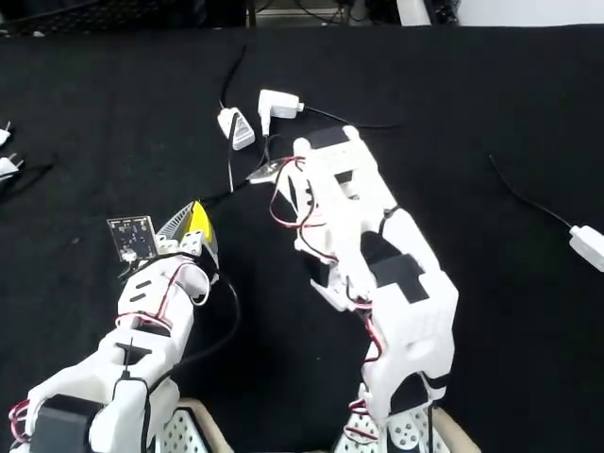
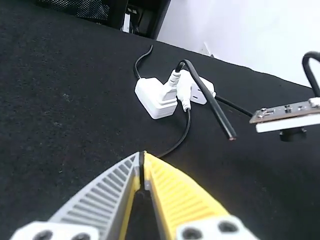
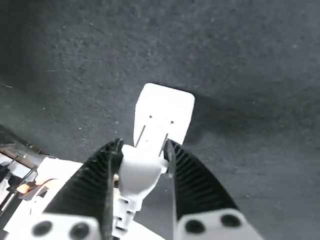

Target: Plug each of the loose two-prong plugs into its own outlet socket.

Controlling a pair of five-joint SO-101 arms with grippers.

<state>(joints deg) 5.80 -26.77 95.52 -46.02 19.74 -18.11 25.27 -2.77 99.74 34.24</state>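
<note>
The right gripper (image 3: 142,146) is squeezing a small white two-prong plug (image 3: 140,172). Its two thin prongs point at the little holes of a flat white outlet socket (image 3: 165,107) lying on the black table cloth (image 3: 240,60). The left gripper (image 2: 141,156), one finger grey and one yellow, is pinched tight on a thin black cord (image 2: 188,125), near another white socket block (image 2: 156,100).

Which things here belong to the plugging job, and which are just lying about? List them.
Job: white plug in right gripper; outlet socket; black cable in left gripper.
Also job: white outlet socket at right edge; loose two-prong plugs at left edge.
</note>
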